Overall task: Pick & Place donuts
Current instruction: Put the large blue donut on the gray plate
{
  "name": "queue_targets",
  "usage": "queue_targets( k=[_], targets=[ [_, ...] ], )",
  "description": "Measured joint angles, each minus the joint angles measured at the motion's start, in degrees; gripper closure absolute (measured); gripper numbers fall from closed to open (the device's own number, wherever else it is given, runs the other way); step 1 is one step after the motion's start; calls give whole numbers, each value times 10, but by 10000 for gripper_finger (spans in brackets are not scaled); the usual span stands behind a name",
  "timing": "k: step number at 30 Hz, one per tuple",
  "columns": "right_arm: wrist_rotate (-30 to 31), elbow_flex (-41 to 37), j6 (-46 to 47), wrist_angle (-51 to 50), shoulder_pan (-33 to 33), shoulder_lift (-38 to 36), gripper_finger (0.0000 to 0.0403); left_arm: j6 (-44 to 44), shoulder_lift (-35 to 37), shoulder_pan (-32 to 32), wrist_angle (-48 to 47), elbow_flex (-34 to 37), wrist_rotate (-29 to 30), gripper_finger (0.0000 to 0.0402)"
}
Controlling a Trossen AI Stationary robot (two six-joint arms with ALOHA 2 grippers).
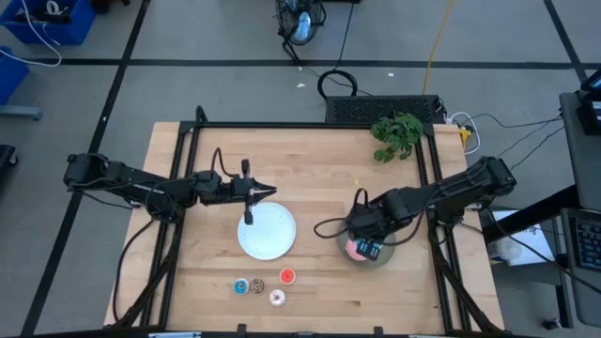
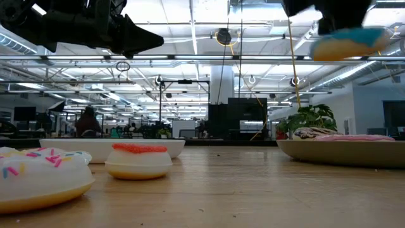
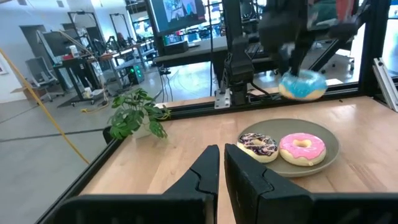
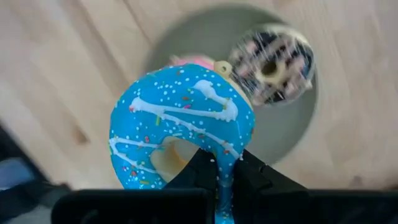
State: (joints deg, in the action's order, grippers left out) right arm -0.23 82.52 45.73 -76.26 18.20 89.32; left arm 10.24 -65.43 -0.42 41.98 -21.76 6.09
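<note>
My right gripper (image 1: 368,246) hovers over the round grey plate (image 1: 377,262) and is shut on the large blue donut (image 4: 180,127). The pink donut (image 3: 302,149) and the brown-and-white speckled donut (image 3: 258,145) lie flat on that plate. My left gripper (image 1: 272,192) is shut and holds nothing, held in the air over the far edge of the white plate (image 1: 268,232). Near the table's front edge rest the tiny donuts: blue (image 1: 241,286), brown (image 1: 257,285), red-orange (image 1: 286,276) and whitish-pink (image 1: 277,298). My right gripper pinches the blue donut's ring (image 4: 219,157) between its two fingers, on the side nearest the wrist. The fingers come from above, pointing down. The donut hangs tilted below them, lifted clear above the grey plate (image 3: 323,134).
A green plant sprig (image 1: 396,134) lies at the far right corner of the table. A dark metal frame (image 1: 310,125) runs along the far and side edges. Bare wood lies between the two plates and at the table's near left.
</note>
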Motion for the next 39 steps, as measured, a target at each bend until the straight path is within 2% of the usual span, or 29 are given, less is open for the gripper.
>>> queue_targets(
  k=[7,18,27,39],
  targets=[
    [-30,-108,3,8,11,0,392,-5,0,0,0,0,0,369],
    [-28,-250,16,80,9,0,392,-7,0,0,0,0,0,369],
    [-28,-274,16,142,-4,0,392,-7,0,0,2,0,0,369],
    [-36,-274,0,168,-21,0,391,-4,0,0,1,0,0,369]
  ],
)
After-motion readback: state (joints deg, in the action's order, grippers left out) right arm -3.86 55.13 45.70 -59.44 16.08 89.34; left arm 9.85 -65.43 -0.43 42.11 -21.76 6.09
